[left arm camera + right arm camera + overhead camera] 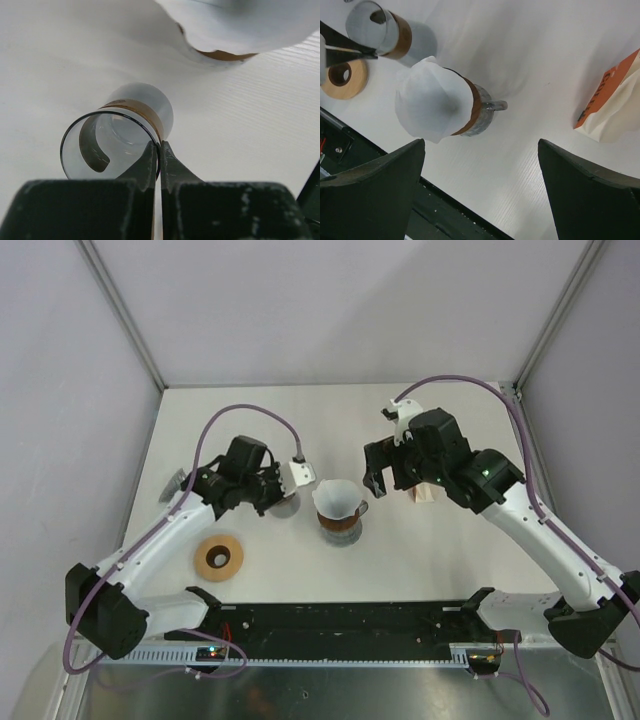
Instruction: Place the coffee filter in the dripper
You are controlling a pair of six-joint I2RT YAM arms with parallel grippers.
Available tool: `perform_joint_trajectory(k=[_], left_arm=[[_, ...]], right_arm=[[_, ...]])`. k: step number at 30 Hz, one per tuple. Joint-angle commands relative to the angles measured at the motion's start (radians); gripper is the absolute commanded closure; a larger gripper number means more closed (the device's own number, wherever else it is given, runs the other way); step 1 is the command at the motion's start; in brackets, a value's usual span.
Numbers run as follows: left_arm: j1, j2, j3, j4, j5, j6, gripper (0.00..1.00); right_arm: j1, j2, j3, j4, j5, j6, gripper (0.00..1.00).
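The white paper coffee filter [336,498] sits opened inside the glass dripper [341,527], which has a brown band and stands at mid table. The filter [434,103] and the dripper's handle [495,105] also show in the right wrist view. My right gripper [386,478] is open and empty, just right of and above the dripper; its fingers [380,180] stand wide apart. My left gripper [160,149] is shut on the rim of a clear glass cup [117,135] with a brown band, just left of the dripper [225,52].
A wooden ring [219,557] lies on the table front left of the dripper, and also shows in the right wrist view [342,79]. An orange and white filter packet [612,102] lies to the right, behind my right gripper [424,496]. A black rail [340,625] runs along the near edge.
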Motion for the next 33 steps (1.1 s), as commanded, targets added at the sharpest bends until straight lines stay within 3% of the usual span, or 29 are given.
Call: perform_joint_trajectory(k=[1, 18, 29, 33], left_arm=[[-0.051, -0.043, -0.044, 0.038, 0.040, -0.022, 1.00], [-0.061, -0.033, -0.108, 0.032, 0.071, 0.020, 0.97], [-0.061, -0.010, -0.047, 0.011, 0.074, -0.007, 0.65], [-0.061, -0.034, 0.014, -0.007, 0.011, -0.054, 0.50]], right_arm=[[0.037, -0.019, 0.002, 0.016, 0.067, 0.028, 0.01], [0.084, -0.031, 0.002, -0.007, 0.120, 0.042, 0.01], [0.099, -0.043, -0.006, -0.023, 0.145, 0.042, 0.01], [0.103, -0.046, -0.007, -0.025, 0.149, 0.041, 0.01]])
